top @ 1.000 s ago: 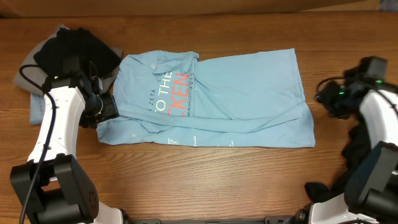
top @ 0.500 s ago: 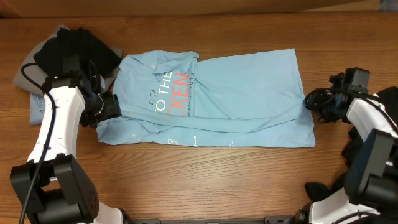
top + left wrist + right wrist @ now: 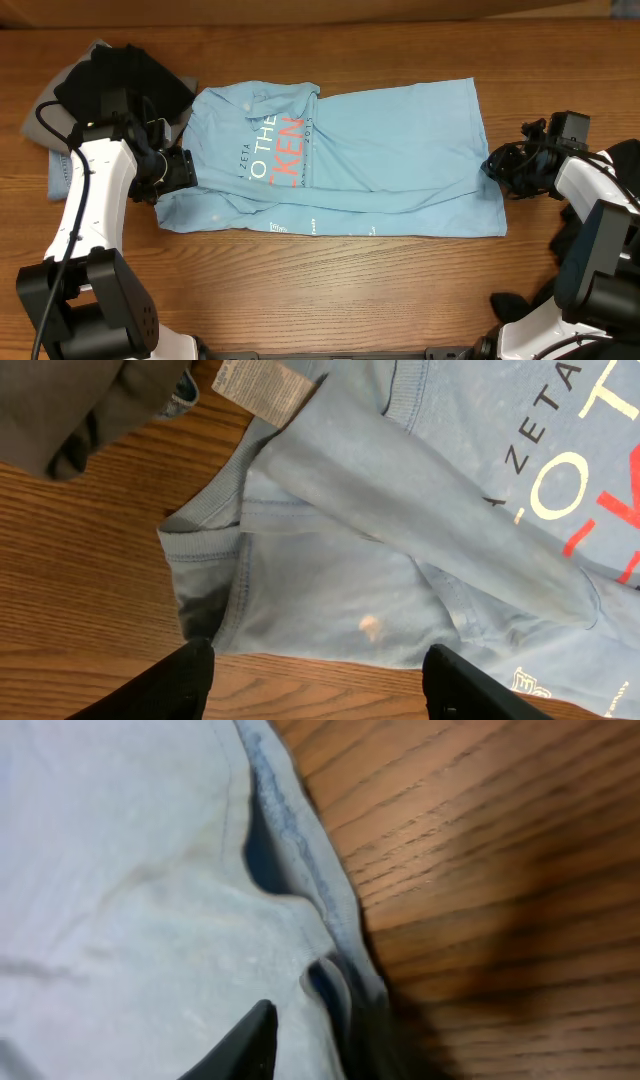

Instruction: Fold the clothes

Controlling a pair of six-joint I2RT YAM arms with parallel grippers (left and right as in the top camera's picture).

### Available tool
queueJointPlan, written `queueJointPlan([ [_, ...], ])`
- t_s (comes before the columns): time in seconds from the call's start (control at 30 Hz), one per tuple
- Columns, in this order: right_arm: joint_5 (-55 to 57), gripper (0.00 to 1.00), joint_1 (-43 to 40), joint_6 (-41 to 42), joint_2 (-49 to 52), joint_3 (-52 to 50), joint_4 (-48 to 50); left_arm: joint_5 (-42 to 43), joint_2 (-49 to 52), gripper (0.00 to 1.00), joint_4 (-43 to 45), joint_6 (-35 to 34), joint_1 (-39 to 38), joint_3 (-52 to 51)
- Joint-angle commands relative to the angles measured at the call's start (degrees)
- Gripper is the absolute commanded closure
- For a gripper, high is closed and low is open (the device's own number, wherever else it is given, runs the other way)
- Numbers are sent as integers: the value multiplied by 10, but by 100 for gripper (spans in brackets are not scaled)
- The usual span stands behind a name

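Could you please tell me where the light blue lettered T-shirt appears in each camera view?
Overhead: the light blue cotton T-shirt lies spread across the middle of the picture.
Left wrist: it fills the centre and right, with the lettering at top right.
Right wrist: its hemmed edge fills the left half.
Shared landmark: the brown wooden table, bare beside the shirt in every view.

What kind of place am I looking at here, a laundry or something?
Most likely a robotics test bench, not a laundry: a left arm and a right arm stand at a wooden table, a light blue T-shirt lies between them, and dark garments are heaped beside it.
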Motion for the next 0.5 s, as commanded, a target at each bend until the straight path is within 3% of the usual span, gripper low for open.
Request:
queueJointPlan([
  [0.0, -12, 86, 0, 0, 1, -2, 3, 10, -1, 30, 2, 13, 3, 15],
  [0.27, 21, 96, -1, 39, 1, 5, -7, 10, -1, 29, 0, 13, 3, 15],
  [0.3, 21, 92, -1, 40, 1, 7, -6, 10, -1, 29, 0, 13, 3, 15],
  [0.37, 21, 60, -1, 38, 1, 9, -2, 10, -1, 28, 0, 13, 3, 15],
  [0.4, 22, 49, -1, 28, 1, 9, 0, 10, -1, 28, 0, 13, 3, 15],
  [0.47, 28, 43, -1, 26, 1, 8, 5, 10, -1, 28, 0, 13, 3, 15],
])
